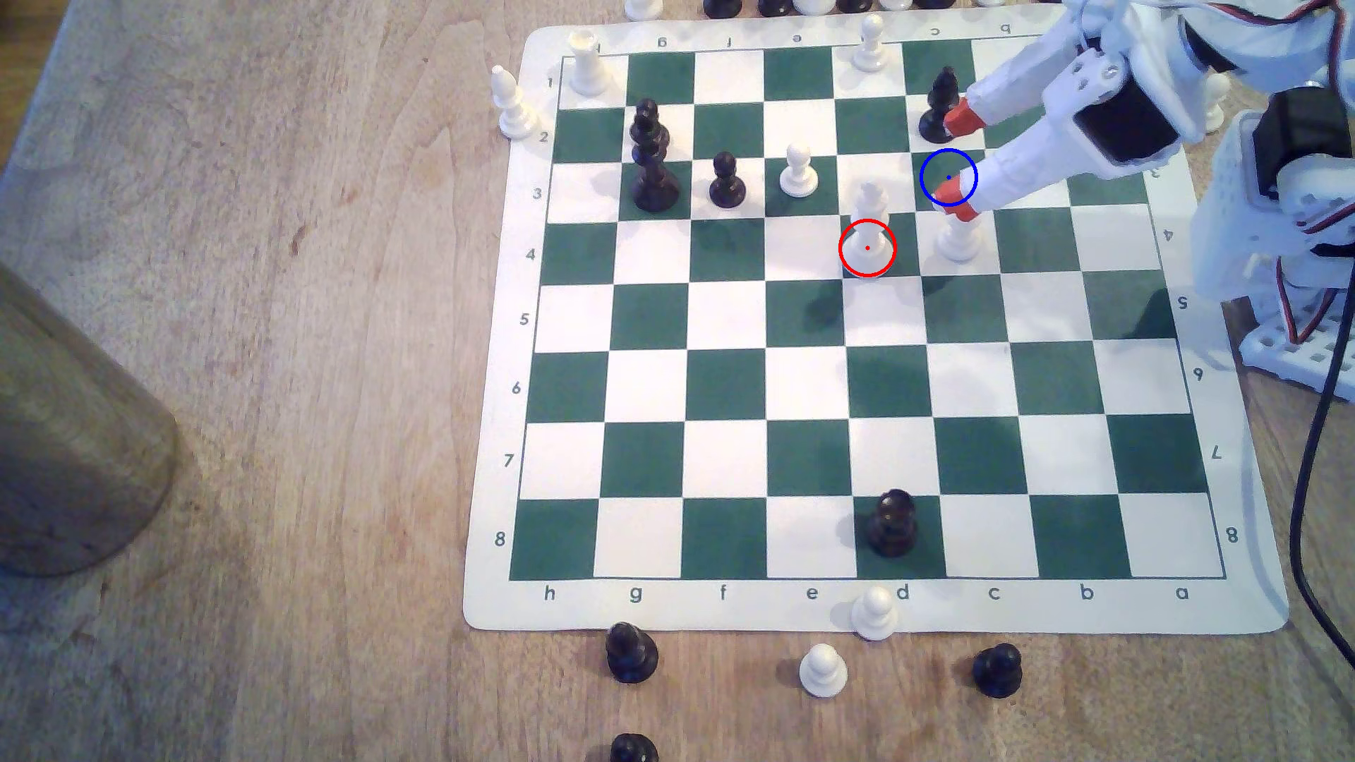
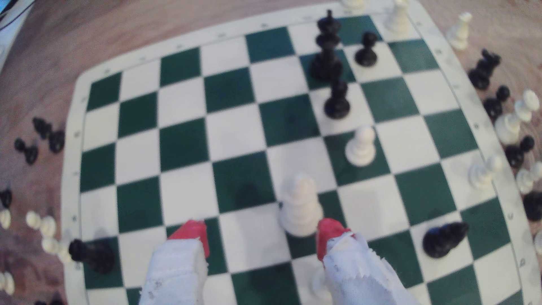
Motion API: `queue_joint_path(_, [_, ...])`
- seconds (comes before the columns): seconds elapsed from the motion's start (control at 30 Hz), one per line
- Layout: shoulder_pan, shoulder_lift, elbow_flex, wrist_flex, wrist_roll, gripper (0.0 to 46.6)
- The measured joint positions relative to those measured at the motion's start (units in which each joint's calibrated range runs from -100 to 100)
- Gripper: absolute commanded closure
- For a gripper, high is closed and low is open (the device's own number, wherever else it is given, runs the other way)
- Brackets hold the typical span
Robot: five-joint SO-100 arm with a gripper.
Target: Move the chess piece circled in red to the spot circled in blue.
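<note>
The chess piece circled in red (image 1: 869, 220) is a tall cream-white piece standing upright on a green square; the red ring sits on its base. In the wrist view this piece (image 2: 300, 205) stands just ahead of the gripper, close beside one red fingertip (image 2: 331, 234). The spot circled in blue (image 1: 944, 173) is a green square one step diagonally up and toward the exterior view's right of the piece. My gripper (image 1: 957, 160) hangs over that spot, open, with nothing between its red-tipped fingers. One fingertip (image 1: 953, 201) overlaps the ring's lower edge.
A black bishop (image 1: 941, 106) stands touching-close to the upper fingertip, and a white pawn (image 1: 959, 238) sits right under the lower one. Further left stand a white pawn (image 1: 798, 172), a black pawn (image 1: 726, 179) and a tall black piece (image 1: 651, 157). Captured pieces ring the board (image 1: 1246, 579).
</note>
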Motion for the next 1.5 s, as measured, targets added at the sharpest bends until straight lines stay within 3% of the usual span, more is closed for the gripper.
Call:
queue_joint_path(0.57, [0.52,-6.62,16.09,-9.88,-3.66,25.9])
queue_joint_path(0.73, [-0.37,-7.12,20.70,-14.42,-3.71,27.0])
queue_joint_path(1.03, [0.88,7.12,21.24,-27.65,-3.71,26.3])
queue_joint_path(1.5, [0.88,11.48,21.24,-34.50,-2.59,26.0])
